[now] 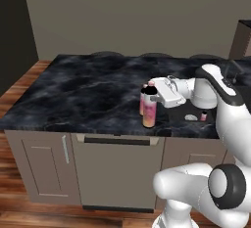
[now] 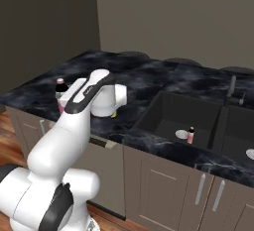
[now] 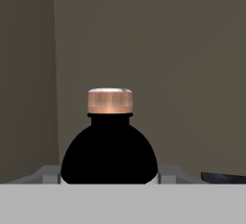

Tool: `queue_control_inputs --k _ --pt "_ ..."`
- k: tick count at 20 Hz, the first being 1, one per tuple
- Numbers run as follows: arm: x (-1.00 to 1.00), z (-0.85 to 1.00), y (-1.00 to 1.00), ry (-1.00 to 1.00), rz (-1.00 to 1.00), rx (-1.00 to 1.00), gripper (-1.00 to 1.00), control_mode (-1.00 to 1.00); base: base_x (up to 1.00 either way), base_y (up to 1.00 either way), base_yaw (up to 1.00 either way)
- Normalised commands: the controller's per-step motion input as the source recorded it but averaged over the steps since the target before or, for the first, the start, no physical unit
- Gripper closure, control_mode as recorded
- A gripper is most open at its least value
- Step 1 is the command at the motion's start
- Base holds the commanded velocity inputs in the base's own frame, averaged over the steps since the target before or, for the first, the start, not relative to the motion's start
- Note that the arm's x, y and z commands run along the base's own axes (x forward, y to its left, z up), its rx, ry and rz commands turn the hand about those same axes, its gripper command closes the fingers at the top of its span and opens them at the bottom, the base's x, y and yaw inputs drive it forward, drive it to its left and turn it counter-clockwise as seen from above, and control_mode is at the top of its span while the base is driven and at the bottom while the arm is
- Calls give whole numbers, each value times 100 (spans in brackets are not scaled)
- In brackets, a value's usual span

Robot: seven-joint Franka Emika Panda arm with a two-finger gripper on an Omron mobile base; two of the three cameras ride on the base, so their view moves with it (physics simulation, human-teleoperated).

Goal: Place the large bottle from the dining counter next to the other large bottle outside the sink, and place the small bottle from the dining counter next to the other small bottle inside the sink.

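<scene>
My gripper (image 1: 153, 91) reaches left from the arm and is shut on the dark neck of a large bottle (image 1: 149, 114) with a pink-orange label. This bottle is held upright in the air, lifted off the black marble counter (image 1: 73, 95). A second large pink bottle (image 1: 142, 102) stands close behind it. In the hand view the held bottle (image 3: 109, 151), black-shouldered with a coppery cap, sits between the grey fingers (image 3: 167, 173). A small bottle (image 1: 203, 116) stands inside the sink basin (image 2: 168, 113), where the small bottle (image 2: 190, 135) is beside the drain.
A thin dark faucet (image 2: 231, 90) rises behind the two-basin sink. Round dark stool tops (image 1: 156, 55) line the counter's far edge. The counter stretches bare to the left of the bottles. Cabinet fronts (image 1: 117, 173) and a wood floor lie below.
</scene>
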Motion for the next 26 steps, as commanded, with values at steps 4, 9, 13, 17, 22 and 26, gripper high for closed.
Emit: queue_control_inputs --k 4,9,13,17,22,26 --pt "0 0 0 0 0 0 100 100 2 0 0" --pt "0 -3 -16 -3 1 1 100 -100 0 0 0" --pt "0 -2 -34 -6 0 2 100 -100 0 0 0" --pt "0 -3 -33 -5 0 0 100 -100 0 0 0" --pt "0 -11 -34 0 0 -1 100 -100 0 0 0" --pt "0 -11 -34 0 0 -1 100 -100 0 0 0"
